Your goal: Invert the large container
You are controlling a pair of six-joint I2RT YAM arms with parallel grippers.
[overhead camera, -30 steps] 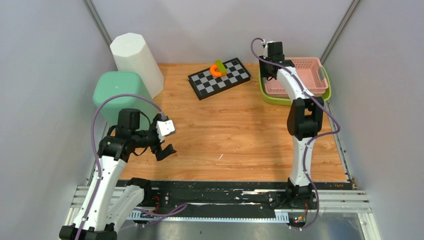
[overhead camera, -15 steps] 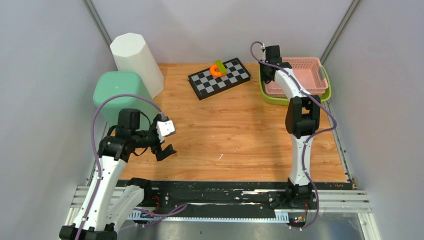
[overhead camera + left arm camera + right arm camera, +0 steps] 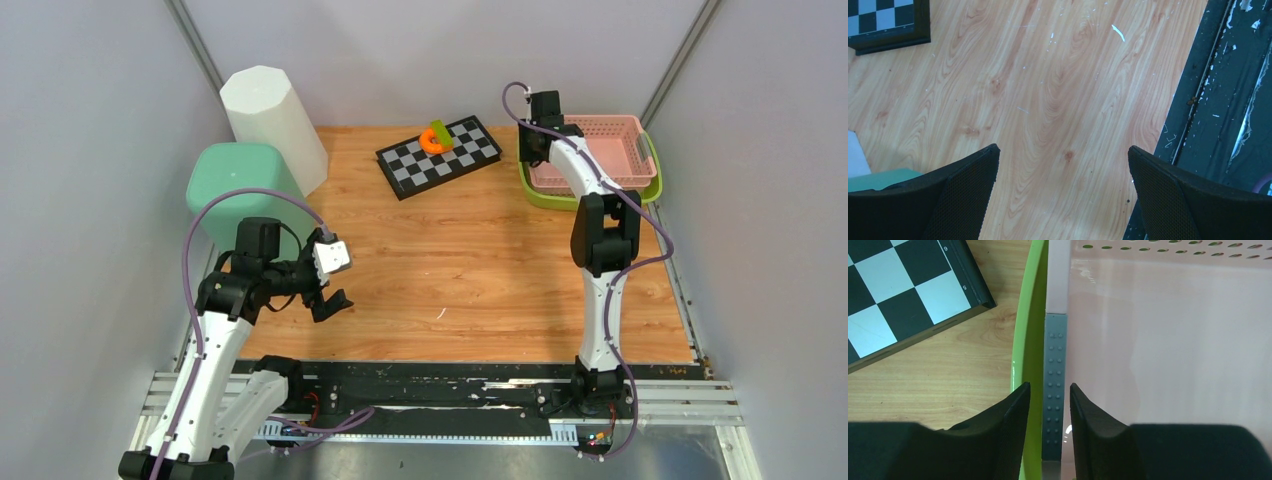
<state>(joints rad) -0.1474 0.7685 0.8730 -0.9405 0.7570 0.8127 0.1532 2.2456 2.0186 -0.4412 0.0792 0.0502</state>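
Observation:
A pink perforated basket (image 3: 615, 150) sits nested in a lime green tray (image 3: 560, 198) at the back right. My right gripper (image 3: 535, 138) is at their left rim. In the right wrist view its jaws (image 3: 1048, 387) stand narrow, astride the basket's grey rim strip (image 3: 1054, 370), and are not yet closed on it. A large mint green bin (image 3: 240, 190) and a white bin (image 3: 272, 120) stand at the back left. My left gripper (image 3: 330, 300) is open and empty above bare wood (image 3: 1063, 150), just right of the mint bin.
A chessboard (image 3: 440, 160) lies at the back middle with an orange and green piece (image 3: 435, 138) on it; its corner shows in the right wrist view (image 3: 903, 295). The black front rail (image 3: 1218, 100) runs along the table's near edge. Grey walls close in both sides.
The right arm's wrist shifted slightly at the basket's rim between one second and half a second ago, then held still. The left arm has not moved.

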